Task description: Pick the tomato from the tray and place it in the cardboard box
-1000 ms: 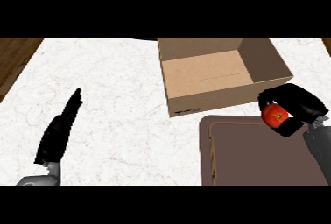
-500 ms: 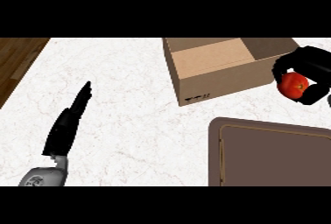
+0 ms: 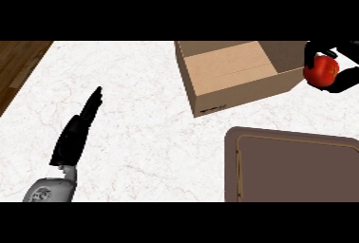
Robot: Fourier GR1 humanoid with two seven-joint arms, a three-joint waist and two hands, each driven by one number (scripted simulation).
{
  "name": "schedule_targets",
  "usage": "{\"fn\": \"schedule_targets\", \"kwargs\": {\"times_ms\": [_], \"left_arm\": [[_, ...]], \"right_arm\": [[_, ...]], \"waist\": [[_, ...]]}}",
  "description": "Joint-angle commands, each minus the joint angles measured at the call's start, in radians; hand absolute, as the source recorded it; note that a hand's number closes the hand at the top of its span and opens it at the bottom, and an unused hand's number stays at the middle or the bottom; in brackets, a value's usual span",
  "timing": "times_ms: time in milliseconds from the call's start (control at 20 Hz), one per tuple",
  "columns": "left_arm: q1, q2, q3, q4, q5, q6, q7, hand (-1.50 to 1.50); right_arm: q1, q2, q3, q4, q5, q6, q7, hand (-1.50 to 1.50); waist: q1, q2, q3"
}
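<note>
Where the view's lower edge cuts in, I see the flat brown rectangular tray (image 3: 294, 168) nearest me at lower right, a thin pale line running just inside its rounded rim; nothing sits on the part of it that shows. At lower left my grey left forearm (image 3: 49, 190) leads up to the black left hand (image 3: 76, 135), fingers straight and pressed together, pointing away over the white marbled stone counter (image 3: 140, 142). Beyond the tray stands the open tan cardboard box (image 3: 235, 73), apart from it, its plain inner floor bare. A small dark printed mark shows low on its near wall, too small for me to read. Farthest out, at the upper right edge, my black right hand (image 3: 336, 78) curls round the round red tomato (image 3: 321, 70), just past the box's right-hand wall. A strip of dark wooden floor (image 3: 17, 66) shows beside the counter's left edge.
</note>
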Motion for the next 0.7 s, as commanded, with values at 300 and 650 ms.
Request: {"fn": "schedule_targets", "kwargs": {"times_ms": [300,650], "left_arm": [[-0.002,-0.015,-0.008,0.010,-0.007,0.008,0.007,0.00],[0.018,-0.016,0.001,0.011,-0.017,0.027,0.020,0.00]], "right_arm": [[-0.173,0.034,0.033,0.132,-0.195,0.265,-0.200,1.50],[-0.273,0.052,0.118,0.191,-0.239,0.306,-0.171,1.50]], "waist": [[-0.013,-0.014,-0.004],[-0.043,-0.025,-0.006]]}}
